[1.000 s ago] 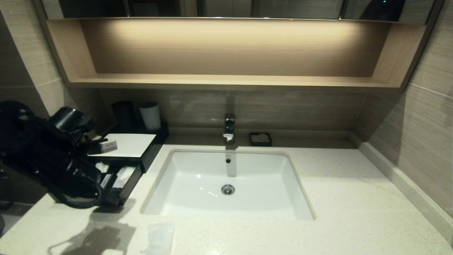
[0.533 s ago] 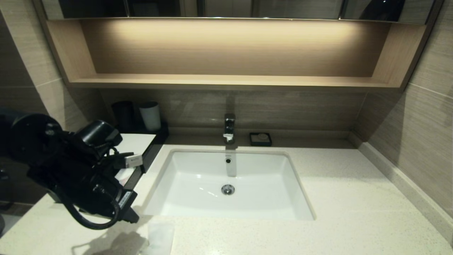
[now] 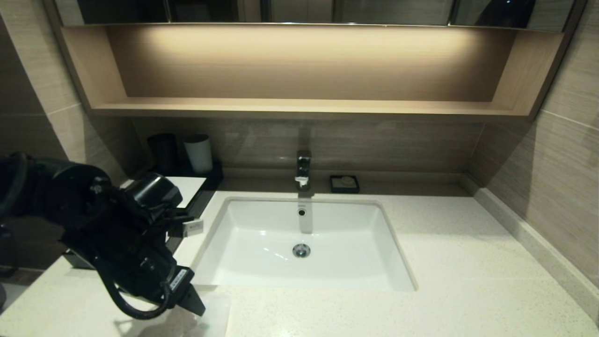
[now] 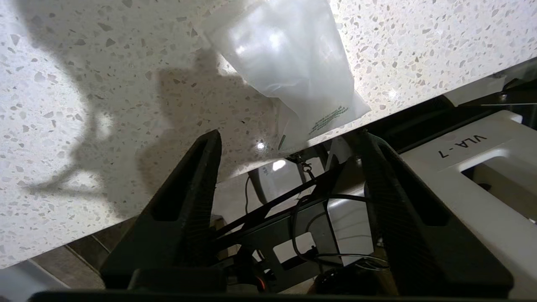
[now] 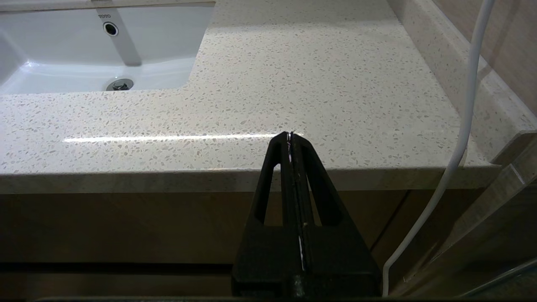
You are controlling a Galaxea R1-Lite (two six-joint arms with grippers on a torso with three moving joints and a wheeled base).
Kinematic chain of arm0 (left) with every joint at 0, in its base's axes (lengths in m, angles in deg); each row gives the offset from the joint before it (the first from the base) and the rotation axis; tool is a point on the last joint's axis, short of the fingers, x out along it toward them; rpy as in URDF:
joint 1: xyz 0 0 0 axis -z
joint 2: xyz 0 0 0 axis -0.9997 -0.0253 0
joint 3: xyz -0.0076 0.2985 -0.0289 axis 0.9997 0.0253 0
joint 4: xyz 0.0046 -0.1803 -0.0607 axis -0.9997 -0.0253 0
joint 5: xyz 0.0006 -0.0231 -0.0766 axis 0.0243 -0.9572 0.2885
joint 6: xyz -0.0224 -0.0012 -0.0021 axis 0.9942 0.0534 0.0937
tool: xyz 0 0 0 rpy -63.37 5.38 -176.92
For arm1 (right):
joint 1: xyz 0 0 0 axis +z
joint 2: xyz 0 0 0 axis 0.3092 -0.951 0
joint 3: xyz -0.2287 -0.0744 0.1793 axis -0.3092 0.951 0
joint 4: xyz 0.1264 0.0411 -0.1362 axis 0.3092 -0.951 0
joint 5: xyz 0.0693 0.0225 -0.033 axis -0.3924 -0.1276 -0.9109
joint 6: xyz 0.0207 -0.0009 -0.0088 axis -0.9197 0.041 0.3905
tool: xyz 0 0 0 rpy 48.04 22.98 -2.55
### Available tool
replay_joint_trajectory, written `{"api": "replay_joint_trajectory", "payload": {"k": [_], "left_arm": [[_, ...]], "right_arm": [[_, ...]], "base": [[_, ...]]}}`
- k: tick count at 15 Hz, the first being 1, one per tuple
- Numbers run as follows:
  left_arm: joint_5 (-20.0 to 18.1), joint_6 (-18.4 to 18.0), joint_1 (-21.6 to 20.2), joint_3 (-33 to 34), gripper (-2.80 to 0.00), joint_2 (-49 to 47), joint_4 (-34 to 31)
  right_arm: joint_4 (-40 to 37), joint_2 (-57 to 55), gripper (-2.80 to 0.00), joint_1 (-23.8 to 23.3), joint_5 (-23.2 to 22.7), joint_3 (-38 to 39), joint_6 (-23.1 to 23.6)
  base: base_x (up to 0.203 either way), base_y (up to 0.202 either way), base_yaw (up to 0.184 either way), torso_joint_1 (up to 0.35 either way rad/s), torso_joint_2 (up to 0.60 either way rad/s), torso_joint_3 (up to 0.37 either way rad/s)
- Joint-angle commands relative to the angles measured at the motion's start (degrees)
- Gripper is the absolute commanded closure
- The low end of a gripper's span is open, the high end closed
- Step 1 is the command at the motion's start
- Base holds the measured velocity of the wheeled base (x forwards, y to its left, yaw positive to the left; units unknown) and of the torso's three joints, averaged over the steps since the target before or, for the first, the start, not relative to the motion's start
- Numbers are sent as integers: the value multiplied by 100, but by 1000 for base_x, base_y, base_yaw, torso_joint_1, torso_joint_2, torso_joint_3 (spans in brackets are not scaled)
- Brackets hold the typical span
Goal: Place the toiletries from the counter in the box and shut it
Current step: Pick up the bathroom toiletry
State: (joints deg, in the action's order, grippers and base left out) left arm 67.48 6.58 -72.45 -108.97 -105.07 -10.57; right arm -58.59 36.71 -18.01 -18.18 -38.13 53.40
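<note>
The sachet [image 4: 289, 63] is seen lying flat at the table's [image 3: 444, 290] front edge, one end overhanging it, beneath the empty, wide-spread left pincer [image 4: 289, 138], while the box [image 3: 194, 199] is largely hidden and the right pincer [image 5: 290, 136] is pressed closed.

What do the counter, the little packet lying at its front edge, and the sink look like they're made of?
The counter looks like polished stone or a composite: cream-white with small dark flecks and glossy light reflections. The packet appears to be thin translucent plastic film, creased and shiny, with small green print near one end. The sink looks like glazed white ceramic, smooth with bright highlights, though the look alone cannot confirm it.
</note>
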Motion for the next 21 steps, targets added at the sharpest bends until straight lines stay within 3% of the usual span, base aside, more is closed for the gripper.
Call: {"api": "replay_joint_trajectory", "payload": {"k": [1,3,5,7,11,18,21], "left_arm": [[179,19,244,10,-280,-48,-35],[530,99,455,-16,-280,-99,-11],[616,369,498,-77,-280,-128,58],[765,384,508,-83,-280,-231,75],[1416,525,628,-81,-280,-560,113],[1324,500,632,-9,-280,-532,505],[1078,260,631,-6,-280,-497,651]], "right_arm": [[-7,0,0,0,1,0,-1],[-7,-9,0,3,2,0,-1],[-7,0,0,0,1,0,-1],[-7,0,0,0,1,0,-1],[-7,0,0,0,1,0,-1],[-7,0,0,0,1,0,-1],[-7,0,0,0,1,0,-1]], "base": [[0,0,0,0,0,0],[0,0,0,0,0,0],[0,0,0,0,0,0],[0,0,0,0,0,0],[0,0,0,0,0,0],[0,0,0,0,0,0],[0,0,0,0,0,0]]}}
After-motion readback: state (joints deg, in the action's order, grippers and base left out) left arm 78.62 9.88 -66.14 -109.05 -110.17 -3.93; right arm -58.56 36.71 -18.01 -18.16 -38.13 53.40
